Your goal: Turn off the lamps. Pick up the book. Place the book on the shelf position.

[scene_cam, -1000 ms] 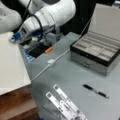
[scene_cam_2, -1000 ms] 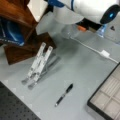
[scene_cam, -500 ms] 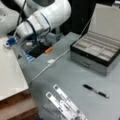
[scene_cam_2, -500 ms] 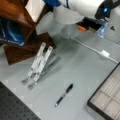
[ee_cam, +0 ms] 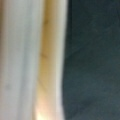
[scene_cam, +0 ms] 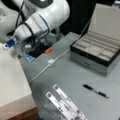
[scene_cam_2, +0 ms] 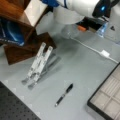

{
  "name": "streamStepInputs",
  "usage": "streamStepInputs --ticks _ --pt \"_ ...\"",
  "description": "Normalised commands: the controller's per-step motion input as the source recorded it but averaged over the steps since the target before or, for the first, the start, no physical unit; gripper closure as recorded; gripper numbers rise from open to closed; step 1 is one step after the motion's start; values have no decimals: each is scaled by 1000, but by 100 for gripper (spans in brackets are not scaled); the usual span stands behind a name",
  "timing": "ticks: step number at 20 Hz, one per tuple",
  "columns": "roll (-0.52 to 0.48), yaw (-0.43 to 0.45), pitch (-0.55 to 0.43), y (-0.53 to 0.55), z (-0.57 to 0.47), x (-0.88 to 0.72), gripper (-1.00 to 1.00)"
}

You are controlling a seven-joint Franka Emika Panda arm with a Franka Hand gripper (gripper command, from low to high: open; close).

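Up at a front view's left, find the claw (scene_cam: 11, 43) at the end of the big white arm, low over the far edge of the book (scene_cam: 12, 82). Cannot tell if wide or narrow: fingers hidden behind the blue bit and the arm. Cannot tell either if touching the book or just above it.

See the book as a big pale flat thing, lying on top of the shelf position (scene_cam_2: 15, 23), the dark red-brown wood block. Look for the same pale cover in a front view (scene_cam_2: 35, 11), at the top, with the arm right next to it. From the wrist, only pale cream bands on the left and dark on the right, very close up, likely the book's edge.

No lamp to see anywhere, so no way to say if off or on.

To do this step well, probably:
- Go slow, since the book looks thin and wide and may bend or slip.
- Grip near the middle of an edge, not a corner, so no tipping.
- Hold the book flat and level over the wood.
- Stay away from the white cable (scene_cam: 50, 61) on the table (scene_cam: 75, 75).
- Mind the clear stand (scene_cam_2: 38, 62) just beside the wood block.

Well apart and safe: the pen (scene_cam: 96, 90) and the grey case (scene_cam: 96, 51).
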Motion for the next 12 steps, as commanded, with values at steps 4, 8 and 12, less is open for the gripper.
streamStepInputs --ticks 4,8,12 --pt "46 193 32 -56 108 -38 -100" --pt "150 105 10 102 130 -28 -100" --pt "433 -61 -23 274 124 -27 -100"
